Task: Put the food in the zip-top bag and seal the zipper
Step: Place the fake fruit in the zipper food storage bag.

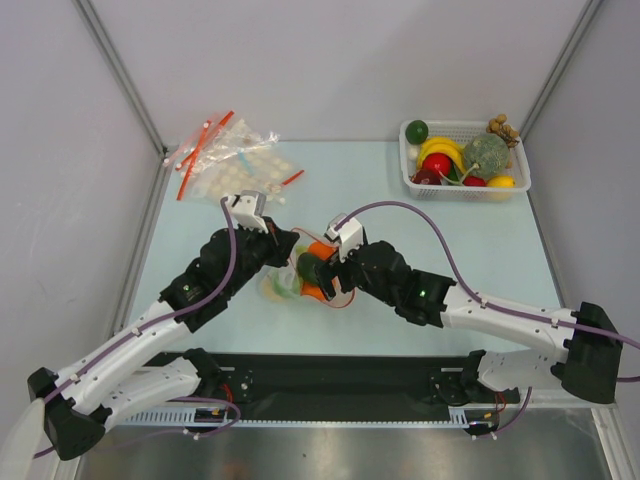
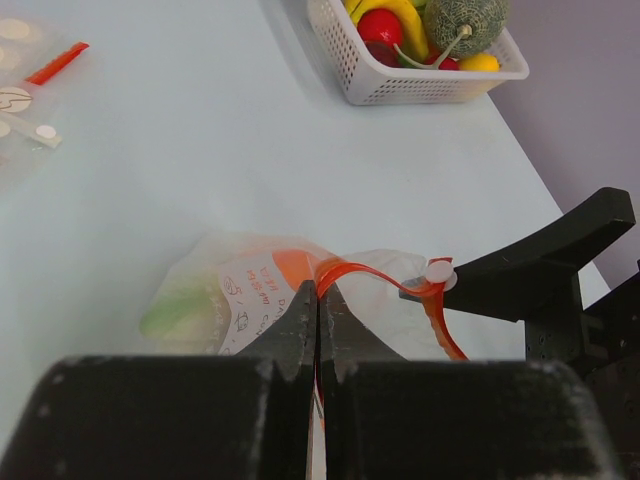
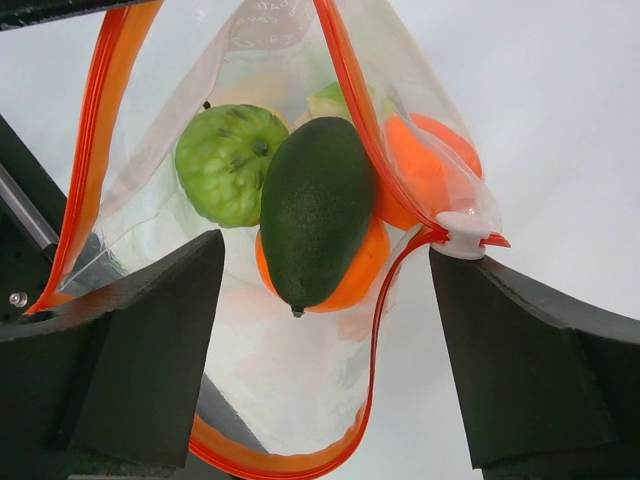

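Bag (image 3: pixel 290 380) holding two oranges (image 3: pixel 432 165), two green pieces (image 3: pixel 230 160), left jaws clamped on zipper (image 2: pixel 352 271), right jaws apart.

Bright, even, diffuse light fills all three views. In the top view, shadows on the pale blue-green tabletop (image 1: pixel 400 200) are soft and faint. In the left wrist view, the left gripper (image 2: pixel 318 292) at the bottom of the frame is dark and blurred. In the right wrist view, the clear plastic zip-top bag (image 3: pixel 290 370) is crisp against a washed-out white background.
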`<state>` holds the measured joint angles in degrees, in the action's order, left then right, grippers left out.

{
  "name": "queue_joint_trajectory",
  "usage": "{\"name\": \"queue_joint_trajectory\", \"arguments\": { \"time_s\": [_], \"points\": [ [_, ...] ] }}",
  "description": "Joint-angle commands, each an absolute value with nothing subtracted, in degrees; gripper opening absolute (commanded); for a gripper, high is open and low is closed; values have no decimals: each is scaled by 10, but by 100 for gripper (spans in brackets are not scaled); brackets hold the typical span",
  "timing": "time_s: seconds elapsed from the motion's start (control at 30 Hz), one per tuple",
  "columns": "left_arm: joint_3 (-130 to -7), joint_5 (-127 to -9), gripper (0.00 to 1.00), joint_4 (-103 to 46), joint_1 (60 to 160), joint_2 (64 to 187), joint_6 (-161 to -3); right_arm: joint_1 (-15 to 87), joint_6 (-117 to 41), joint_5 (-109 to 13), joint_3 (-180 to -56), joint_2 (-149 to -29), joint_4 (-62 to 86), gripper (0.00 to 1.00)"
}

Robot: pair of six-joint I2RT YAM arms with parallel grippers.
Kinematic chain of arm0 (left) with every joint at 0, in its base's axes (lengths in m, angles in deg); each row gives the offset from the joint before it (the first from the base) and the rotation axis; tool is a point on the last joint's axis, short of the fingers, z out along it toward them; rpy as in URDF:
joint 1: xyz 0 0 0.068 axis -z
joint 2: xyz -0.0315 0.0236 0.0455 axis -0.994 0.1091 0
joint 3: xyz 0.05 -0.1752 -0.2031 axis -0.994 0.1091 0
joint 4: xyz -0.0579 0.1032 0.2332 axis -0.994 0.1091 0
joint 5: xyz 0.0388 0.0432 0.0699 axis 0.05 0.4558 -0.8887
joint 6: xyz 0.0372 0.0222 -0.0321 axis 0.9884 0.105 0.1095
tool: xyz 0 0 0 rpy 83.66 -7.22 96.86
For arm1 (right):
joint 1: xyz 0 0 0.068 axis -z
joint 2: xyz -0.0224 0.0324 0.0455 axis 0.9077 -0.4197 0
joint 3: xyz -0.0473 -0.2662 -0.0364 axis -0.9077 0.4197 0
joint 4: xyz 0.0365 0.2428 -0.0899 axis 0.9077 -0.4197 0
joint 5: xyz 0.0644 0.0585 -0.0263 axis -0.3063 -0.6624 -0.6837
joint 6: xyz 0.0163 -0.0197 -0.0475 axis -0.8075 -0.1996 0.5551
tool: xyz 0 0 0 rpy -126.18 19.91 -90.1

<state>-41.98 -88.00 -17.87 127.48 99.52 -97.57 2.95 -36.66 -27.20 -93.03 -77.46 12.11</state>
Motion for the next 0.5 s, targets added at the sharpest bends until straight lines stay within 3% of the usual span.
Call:
{"name": "queue_joint_trajectory", "arguments": {
  "time_s": [0.0,0.47],
  "points": [
    [-439,-877,0,-222,1273,986,-974,30,-367,-257,-948,-758,144,87],
    [-437,-874,0,-225,1273,987,-975,27,-360,-264,-889,-672,196,86]
  ]
}}
